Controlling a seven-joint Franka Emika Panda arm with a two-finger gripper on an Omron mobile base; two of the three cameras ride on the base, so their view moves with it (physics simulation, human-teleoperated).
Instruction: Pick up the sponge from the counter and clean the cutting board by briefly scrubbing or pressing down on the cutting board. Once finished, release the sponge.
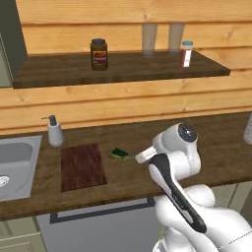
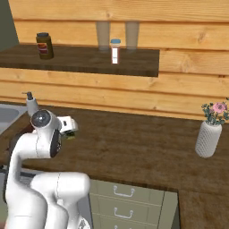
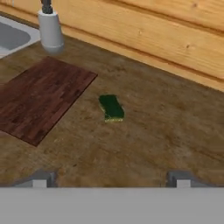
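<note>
Sponge (image 3: 111, 107), small, flat and rectangular with a dark green top and yellow-green edge, lies on the long brown wood-grain worktop (image 3: 175, 122), just beside the right edge of the dark reddish-brown wooden cutting board (image 3: 41, 98) but not touching it. A grey soap dispenser (image 3: 50, 28) stands behind the board's far corner, next to the grey metal sink (image 1: 15, 165). The fingers (image 3: 111, 178) are spread wide and empty, hovering above the worktop on the near side of the sponge.
</note>
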